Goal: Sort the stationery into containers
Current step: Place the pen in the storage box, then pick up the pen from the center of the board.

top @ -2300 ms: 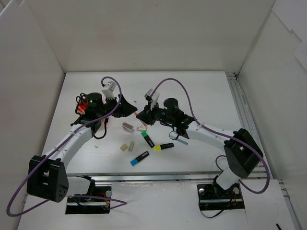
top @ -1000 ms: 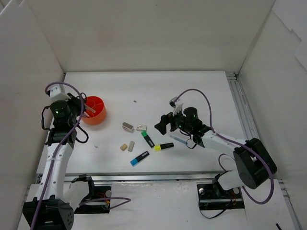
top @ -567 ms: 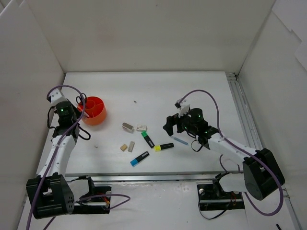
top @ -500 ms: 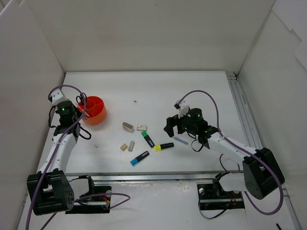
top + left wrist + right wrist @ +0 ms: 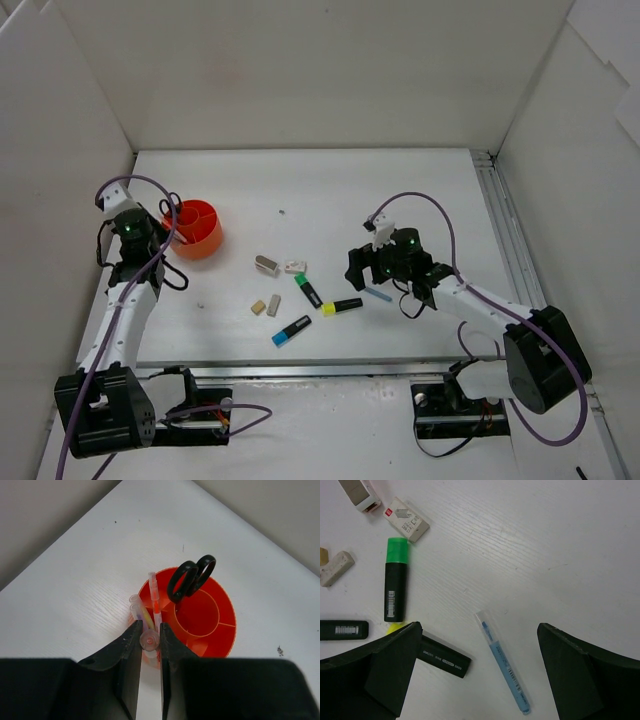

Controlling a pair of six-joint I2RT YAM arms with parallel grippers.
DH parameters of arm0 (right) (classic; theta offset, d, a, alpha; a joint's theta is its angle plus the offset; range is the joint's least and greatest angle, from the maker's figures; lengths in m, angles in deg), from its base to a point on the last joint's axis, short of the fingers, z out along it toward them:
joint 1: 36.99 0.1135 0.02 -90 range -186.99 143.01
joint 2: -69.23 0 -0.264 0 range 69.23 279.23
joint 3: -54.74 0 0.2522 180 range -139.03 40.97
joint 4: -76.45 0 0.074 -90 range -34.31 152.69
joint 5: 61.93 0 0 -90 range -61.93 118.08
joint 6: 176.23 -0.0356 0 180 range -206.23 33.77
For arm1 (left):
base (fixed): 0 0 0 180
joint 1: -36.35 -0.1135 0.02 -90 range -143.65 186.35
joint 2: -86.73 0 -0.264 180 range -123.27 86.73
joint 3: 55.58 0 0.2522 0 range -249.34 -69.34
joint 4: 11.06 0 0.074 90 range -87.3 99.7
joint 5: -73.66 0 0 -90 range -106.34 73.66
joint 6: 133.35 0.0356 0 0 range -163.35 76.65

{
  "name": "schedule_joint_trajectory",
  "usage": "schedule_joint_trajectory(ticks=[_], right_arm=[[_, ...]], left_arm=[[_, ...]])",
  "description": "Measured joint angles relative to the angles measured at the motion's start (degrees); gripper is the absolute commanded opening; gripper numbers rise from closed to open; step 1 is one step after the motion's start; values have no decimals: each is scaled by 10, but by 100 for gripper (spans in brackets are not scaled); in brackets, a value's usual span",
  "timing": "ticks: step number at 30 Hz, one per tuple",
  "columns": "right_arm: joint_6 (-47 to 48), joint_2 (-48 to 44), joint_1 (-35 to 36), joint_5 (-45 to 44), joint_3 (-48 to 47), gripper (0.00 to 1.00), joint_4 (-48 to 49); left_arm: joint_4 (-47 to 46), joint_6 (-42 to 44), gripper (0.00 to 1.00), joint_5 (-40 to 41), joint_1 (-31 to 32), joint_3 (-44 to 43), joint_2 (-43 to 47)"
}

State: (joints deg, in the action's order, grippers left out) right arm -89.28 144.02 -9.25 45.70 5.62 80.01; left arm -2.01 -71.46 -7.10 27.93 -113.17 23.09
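Note:
The round orange-red container (image 5: 220,625) (image 5: 197,229) stands at the table's left, with black-handled scissors (image 5: 192,576) and two thin pens (image 5: 154,596) upright in it. My left gripper (image 5: 149,643) is shut on a clear-capped pen (image 5: 149,640), seen end-on at the container's near rim. My right gripper (image 5: 479,626) hangs open over a thin blue pen (image 5: 504,670) (image 5: 378,294) lying flat between its fingers. A green-ended highlighter (image 5: 395,580), a yellow-ended one (image 5: 442,658) and a blue-ended one (image 5: 291,330) lie to its left.
Two beige erasers (image 5: 263,307), a white boxed eraser (image 5: 408,523) and a grey-white piece (image 5: 266,265) lie mid-table. White walls close in the left, back and right. A metal rail (image 5: 505,230) runs along the table's right edge.
My left arm has carried the pen from mid-table to the container and stayed there. My right gripper has drawn back to the right, over the blue pen.

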Motion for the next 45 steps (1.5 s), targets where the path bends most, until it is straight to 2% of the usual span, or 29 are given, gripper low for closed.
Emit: schedule_joint_trajectory(ticks=[7, 16, 22, 23, 24, 25, 26, 27, 31, 36, 40, 45], right_arm=[[-12, 0, -16, -7, 0, 98, 0], [-38, 2, -28, -13, -2, 98, -24], [-88, 19, -41, -25, -12, 98, -104], [-96, 19, -41, -28, -12, 98, -113], [-106, 19, -41, -34, -12, 98, -123], [-112, 19, -41, -39, -12, 98, -132], [-120, 19, -41, -43, -12, 98, -141], [-126, 21, -41, -47, -12, 98, -149], [-144, 46, -41, -63, -12, 96, -159], [-156, 86, -40, -83, -31, 88, -157], [-165, 106, -19, -119, -46, 81, -154], [-172, 123, 23, -176, -57, 80, -154]], left_arm=[[1, 0, 0, -4, 0, -20, -1], [-17, -13, 0, -8, 0, -27, -93], [-9, -31, 41, -18, 0, -27, -111], [-9, -34, 59, -19, 0, -27, -108], [-7, -33, 71, -19, 0, -27, -104], [-5, -38, 79, -21, 0, -27, -96], [-3, -39, 96, -22, 0, -27, -88], [1, -39, 99, -24, 0, -26, -77], [14, -42, 99, -37, 0, -26, -33], [45, -35, 100, -45, 12, -27, 14], [70, -30, 100, -47, 20, -27, 59], [90, -21, 99, -44, 20, -27, 120]])
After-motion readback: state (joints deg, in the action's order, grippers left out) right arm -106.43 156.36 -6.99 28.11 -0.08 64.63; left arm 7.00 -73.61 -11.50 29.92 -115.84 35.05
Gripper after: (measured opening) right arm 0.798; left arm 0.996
